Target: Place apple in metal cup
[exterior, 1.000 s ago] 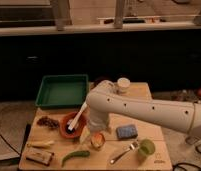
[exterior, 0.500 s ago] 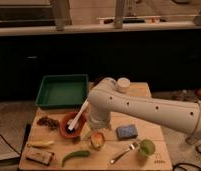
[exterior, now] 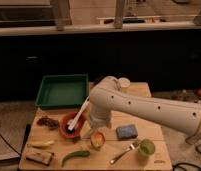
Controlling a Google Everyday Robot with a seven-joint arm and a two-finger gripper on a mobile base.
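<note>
The apple [exterior: 97, 140], yellow-orange with a reddish blush, sits near the front middle of the wooden table [exterior: 159, 132], right under the end of my white arm. My gripper [exterior: 95, 129] points down just above the apple, mostly covered by the arm's wrist. A greyish rim seems to surround the apple, but I cannot tell whether that is the metal cup; no other steel cup is in view.
A green tray [exterior: 64, 91] stands at the back left and a white cup [exterior: 124, 83] behind the arm. Around the apple lie a red bowl with a white utensil [exterior: 72, 125], a blue sponge [exterior: 127, 131], a fork [exterior: 123, 153], a light green cup [exterior: 146, 148], a long green vegetable [exterior: 75, 156], a banana [exterior: 41, 144] and a snack bar [exterior: 38, 158].
My arm has shifted slightly to the right over the apple. The things on the table have not moved.
</note>
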